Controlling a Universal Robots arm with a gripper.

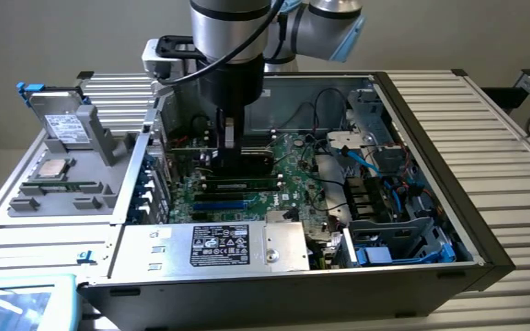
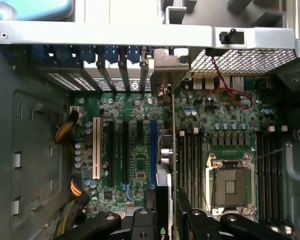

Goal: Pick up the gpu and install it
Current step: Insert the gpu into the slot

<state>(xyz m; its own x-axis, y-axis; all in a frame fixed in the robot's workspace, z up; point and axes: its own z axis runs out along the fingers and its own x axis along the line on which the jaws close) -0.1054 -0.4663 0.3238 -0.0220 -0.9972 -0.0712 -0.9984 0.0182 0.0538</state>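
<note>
My gripper reaches down into the open computer case and is shut on the gpu, a flat black card held on edge just above the green motherboard. In the wrist view the gpu runs edge-on between my black fingers, close beside the blue expansion slot. Its metal bracket stands at the case's rear slot openings. Whether the card's edge sits in a slot is hidden.
A silver box with a black label fills the case's near corner. Memory sticks lie close to the card. The empty processor socket and yellow-black cables flank the slots. A grey parts tray stands at the exterior view's left.
</note>
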